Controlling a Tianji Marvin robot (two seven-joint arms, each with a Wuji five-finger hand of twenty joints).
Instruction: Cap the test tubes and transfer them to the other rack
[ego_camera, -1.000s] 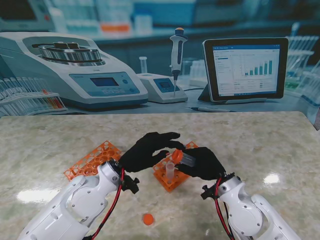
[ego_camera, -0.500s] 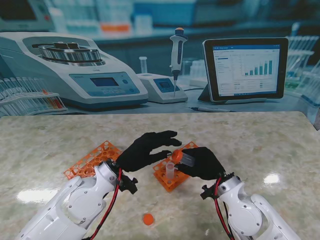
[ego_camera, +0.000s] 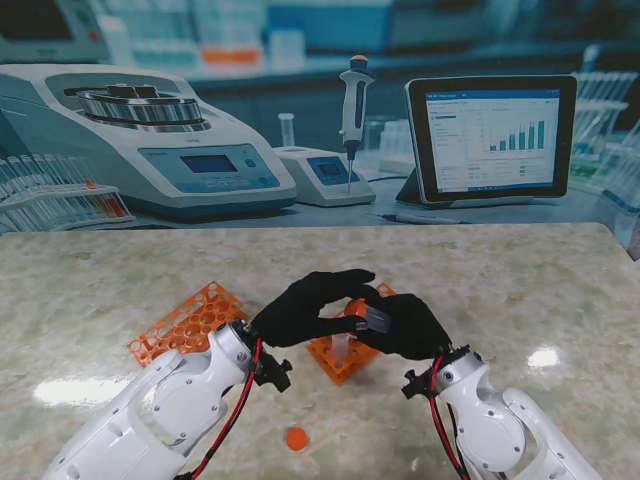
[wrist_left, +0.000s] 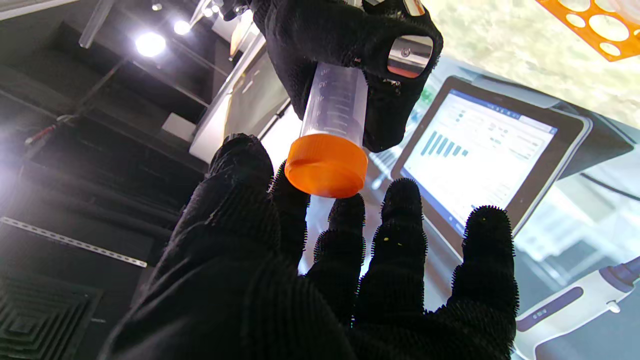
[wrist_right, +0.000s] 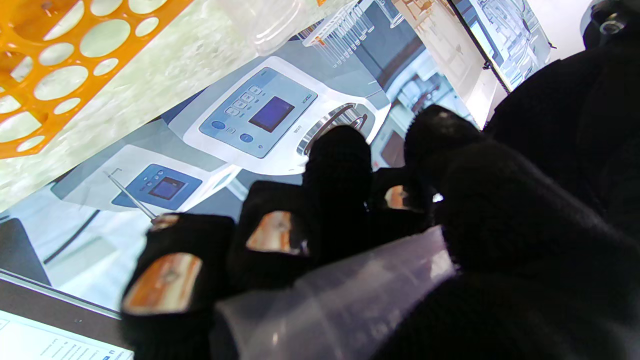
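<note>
The right hand (ego_camera: 405, 325) is closed around a clear tube (wrist_left: 334, 102), held tilted above the surface (ego_camera: 520, 280) with its orange cap (wrist_left: 327, 166) pointing toward the left hand (ego_camera: 305, 308). In the left wrist view the left hand's fingers (wrist_left: 345, 235) are spread wide just beside the cap, fingertips close to its rim; I cannot tell whether any of them touches it, and the hand holds nothing.

From the stand's view, both hands meet over the orange rack (ego_camera: 340, 355) at the middle of the surface, where another clear, uncapped tube (ego_camera: 340, 345) stands upright. A second orange rack (ego_camera: 185, 322) lies at about nine o'clock from the first, well apart from it. A loose orange cap (ego_camera: 296, 437) rests on the surface at about seven o'clock from the middle rack, nearer to me.
</note>
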